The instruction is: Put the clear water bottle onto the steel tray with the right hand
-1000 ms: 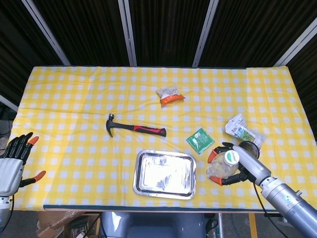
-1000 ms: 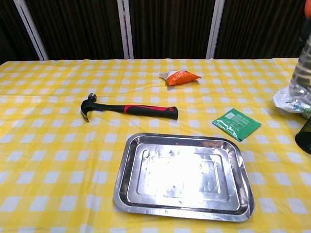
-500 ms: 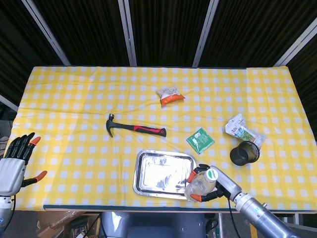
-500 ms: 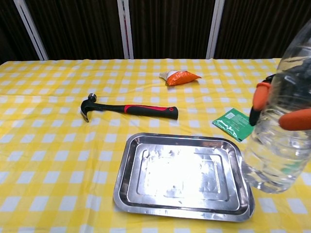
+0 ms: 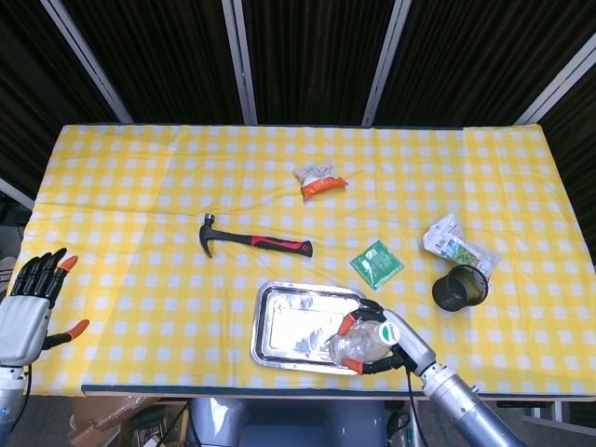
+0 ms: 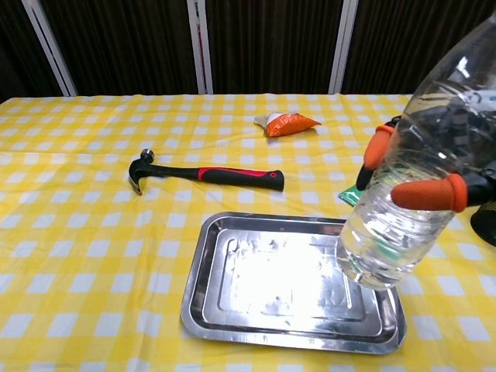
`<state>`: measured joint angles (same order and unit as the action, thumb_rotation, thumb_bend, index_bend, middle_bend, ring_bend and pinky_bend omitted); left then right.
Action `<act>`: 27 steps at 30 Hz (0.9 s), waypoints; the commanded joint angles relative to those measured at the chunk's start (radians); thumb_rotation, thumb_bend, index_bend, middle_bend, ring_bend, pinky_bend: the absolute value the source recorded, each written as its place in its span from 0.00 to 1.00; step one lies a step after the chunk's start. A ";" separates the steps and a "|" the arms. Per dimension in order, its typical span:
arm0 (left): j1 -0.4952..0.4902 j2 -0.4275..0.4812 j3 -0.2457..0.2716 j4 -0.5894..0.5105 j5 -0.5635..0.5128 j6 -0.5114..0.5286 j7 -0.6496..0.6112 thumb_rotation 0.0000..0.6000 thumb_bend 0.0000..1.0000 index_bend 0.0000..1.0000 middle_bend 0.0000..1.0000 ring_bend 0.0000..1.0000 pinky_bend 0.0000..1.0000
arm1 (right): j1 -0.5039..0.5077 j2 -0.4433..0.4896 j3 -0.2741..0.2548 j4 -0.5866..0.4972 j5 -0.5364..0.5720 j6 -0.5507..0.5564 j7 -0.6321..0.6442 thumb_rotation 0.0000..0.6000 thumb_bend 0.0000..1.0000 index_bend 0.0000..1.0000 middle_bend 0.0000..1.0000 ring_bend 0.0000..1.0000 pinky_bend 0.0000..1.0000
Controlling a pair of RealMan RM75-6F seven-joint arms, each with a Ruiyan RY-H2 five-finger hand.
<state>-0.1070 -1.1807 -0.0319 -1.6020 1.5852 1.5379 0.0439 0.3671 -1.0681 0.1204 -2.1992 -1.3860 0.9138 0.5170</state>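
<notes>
bottle (image 6: 403,201) tilting, base hanging above right side of tray (image 6: 232,325), not resting on it | right hand (image 5: 377,333) gripping bottle, orange fingertips (image 6: 425,192) wrapping its body | left hand (image 5: 28,307) idling off table's left edge, fingers spread, holding nothing | hammer (image 5: 251,240) lying behind tray

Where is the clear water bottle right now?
The clear water bottle is gripped by the right hand, tilted above the right end of the steel tray, not yet set down. The green packet lies just beyond.
</notes>
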 commanded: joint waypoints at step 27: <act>-0.003 0.001 0.013 -0.010 0.018 -0.007 -0.014 1.00 0.19 0.08 0.00 0.00 0.00 | 0.039 0.139 -0.045 0.046 -0.147 -0.014 0.198 1.00 0.51 0.66 0.53 0.26 0.00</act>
<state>-0.1089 -1.1820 -0.0200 -1.6132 1.6020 1.5326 0.0360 0.3535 -0.8527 0.0438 -2.0846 -1.5996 0.9491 0.8178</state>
